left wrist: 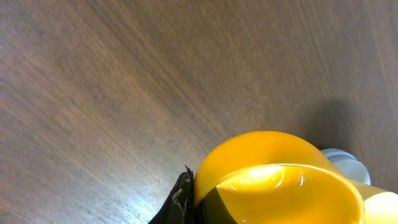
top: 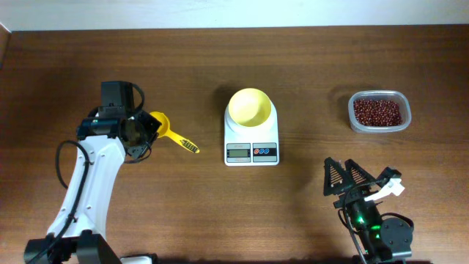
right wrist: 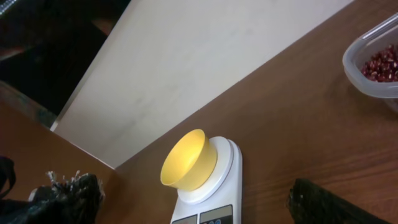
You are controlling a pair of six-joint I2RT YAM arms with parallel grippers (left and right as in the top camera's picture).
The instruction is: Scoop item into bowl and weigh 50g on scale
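red-brown beans heaped in tub | left jaws grip scoop | right jaws apart

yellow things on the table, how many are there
2. The pale-yellow bowl sits on the scale near the middle of the table; the yellow scoop is left of the scale. Nothing suggests a hidden one.

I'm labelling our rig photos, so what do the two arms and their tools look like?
The left arm is white with black joints and a black cable looping beside it; the left tool is black. The right arm is black with a green light and a white tab; the right tool has two black triangular ribbed fingers.
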